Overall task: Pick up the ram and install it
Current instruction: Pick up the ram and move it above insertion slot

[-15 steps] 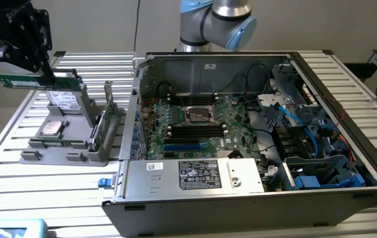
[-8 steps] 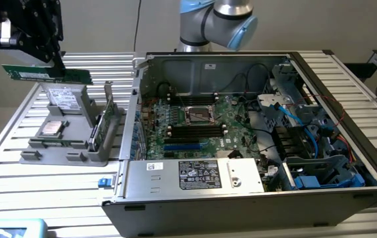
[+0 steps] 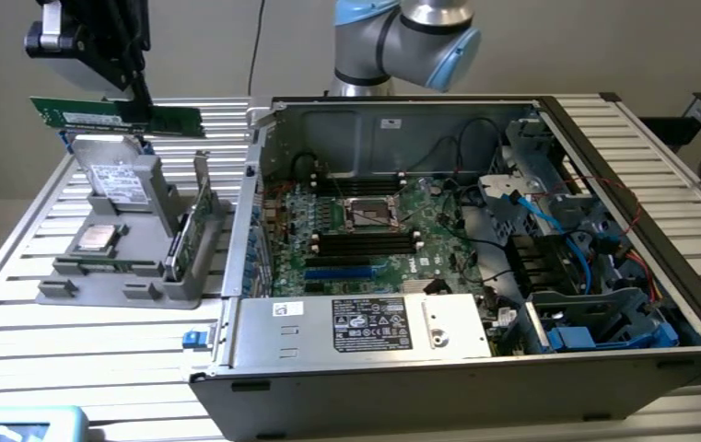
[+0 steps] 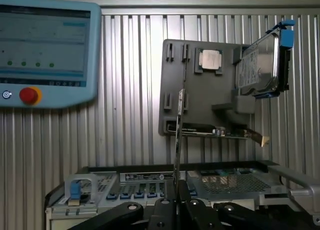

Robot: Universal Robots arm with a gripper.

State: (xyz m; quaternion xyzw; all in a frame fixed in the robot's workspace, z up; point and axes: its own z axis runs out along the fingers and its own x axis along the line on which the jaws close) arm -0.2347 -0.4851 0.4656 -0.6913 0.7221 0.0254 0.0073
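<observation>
Carrying the picked ram, judging from the layout: lifted, not yet installed.

Pinching the ram (image 3: 86, 113), a long thin green circuit-board stick with dark chips, in the black two-finger gripper (image 3: 144, 110) at the upper left of the exterior view. Pressing the fingers against its flat faces, partway along its length. Holding it roughly level in the air above the grey plastic parts holder (image 3: 104, 287), not touching it. Seeing the ram (image 4: 178, 140) edge-on in the wrist view, poking straight out from the gripper (image 4: 176, 204), with the grey holder (image 4: 200, 97) beyond.

Leaving on the holder a boxy silver hard drive (image 3: 122, 180), a square silver processor chip (image 3: 96, 238) and a larger green expansion card with a metal bracket (image 3: 192, 226) standing on edge.

Noting at centre and right of the exterior view an open grey metal computer case (image 3: 325, 336) with long black memory slots (image 3: 363, 241) on the green motherboard (image 3: 418, 207). Keeping the ram well apart from those slots, outside the case wall.

Judging what seating calls for:
- Crossing over the case wall.
- Lining the long edge up with one slot, contact edge toward the board.
- Staying clear of the loose black cables (image 3: 479, 216).
- Pressing evenly, not tilted.
</observation>
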